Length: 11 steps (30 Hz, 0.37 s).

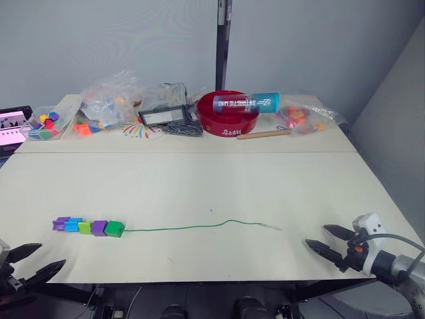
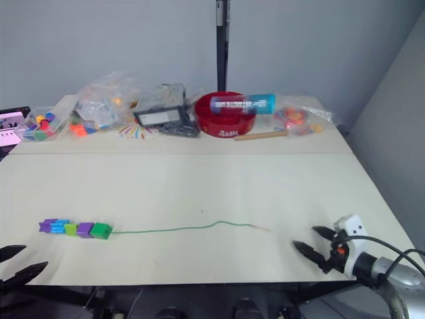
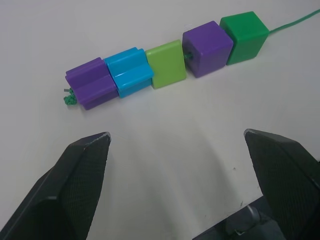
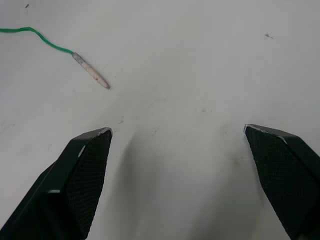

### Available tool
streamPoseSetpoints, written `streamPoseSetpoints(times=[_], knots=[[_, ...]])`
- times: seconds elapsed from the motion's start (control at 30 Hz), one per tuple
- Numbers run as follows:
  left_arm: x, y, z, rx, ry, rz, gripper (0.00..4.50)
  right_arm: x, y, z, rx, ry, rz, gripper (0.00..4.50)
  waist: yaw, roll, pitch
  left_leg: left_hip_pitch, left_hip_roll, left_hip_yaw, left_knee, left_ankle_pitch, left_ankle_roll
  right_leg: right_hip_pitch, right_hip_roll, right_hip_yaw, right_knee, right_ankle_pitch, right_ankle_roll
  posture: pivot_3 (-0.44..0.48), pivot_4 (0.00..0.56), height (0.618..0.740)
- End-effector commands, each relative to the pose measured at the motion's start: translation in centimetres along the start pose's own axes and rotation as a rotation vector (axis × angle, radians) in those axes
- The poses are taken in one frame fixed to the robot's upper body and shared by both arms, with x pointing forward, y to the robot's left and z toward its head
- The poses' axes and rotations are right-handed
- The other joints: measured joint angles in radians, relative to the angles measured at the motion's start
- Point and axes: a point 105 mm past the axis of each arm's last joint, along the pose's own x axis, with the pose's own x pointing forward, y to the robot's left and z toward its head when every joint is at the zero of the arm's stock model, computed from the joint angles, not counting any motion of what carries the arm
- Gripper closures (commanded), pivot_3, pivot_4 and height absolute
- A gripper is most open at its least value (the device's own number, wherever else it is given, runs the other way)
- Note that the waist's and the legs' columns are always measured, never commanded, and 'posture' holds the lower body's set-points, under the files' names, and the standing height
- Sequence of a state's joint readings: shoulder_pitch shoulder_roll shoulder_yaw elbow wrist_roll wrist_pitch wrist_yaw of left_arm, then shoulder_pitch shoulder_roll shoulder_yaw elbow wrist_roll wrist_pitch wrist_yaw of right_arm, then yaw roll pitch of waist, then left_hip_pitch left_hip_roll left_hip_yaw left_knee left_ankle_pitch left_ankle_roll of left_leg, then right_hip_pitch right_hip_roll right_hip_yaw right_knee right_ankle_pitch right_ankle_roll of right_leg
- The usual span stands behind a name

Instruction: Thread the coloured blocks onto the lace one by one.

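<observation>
Several coloured blocks lie in a row on the table's left front: purple, blue, light green, purple, dark green. The green lace runs through them, knotted at the purple end, and trails right to its pale stiff tip. My left gripper stands open at the front edge, just short of the row. My right gripper stands open on the right front, a little right of the lace's tip, with nothing between its fingers.
Along the far edge of the table sit clear bags of mixed pieces, a red bowl with a blue tube across it, a black device, a wooden stick and a box of coloured pieces.
</observation>
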<state>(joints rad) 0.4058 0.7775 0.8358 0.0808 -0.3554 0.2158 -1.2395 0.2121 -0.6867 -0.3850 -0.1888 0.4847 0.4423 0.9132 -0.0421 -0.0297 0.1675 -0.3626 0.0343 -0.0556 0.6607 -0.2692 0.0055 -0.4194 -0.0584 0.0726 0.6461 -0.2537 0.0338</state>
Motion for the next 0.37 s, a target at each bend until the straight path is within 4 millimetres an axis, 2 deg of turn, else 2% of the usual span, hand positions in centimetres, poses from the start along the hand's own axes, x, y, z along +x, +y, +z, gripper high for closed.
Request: streamPoseSetpoints(times=[0.03,0.37], knots=[[0.06,-0.13,0.06,0.012,-0.023,0.003,0.00,-0.50,-0.31,0.57,-0.027,-0.032,-0.019,0.03,0.000,0.000,0.000,0.001,0.000,0.000,0.000,0.000,0.000,0.001,0.000,0.000,0.000,0.000,0.001,0.000,0.150,0.731],[0.84,-0.96,0.29,-0.007,-0.038,-0.019,0.00,-0.41,-0.20,0.06,-0.015,-0.040,-0.030,0.03,-0.002,0.000,0.000,0.001,0.000,0.000,0.000,0.000,0.000,0.000,0.000,0.000,0.000,0.001,-0.002,0.000,0.150,0.731]])
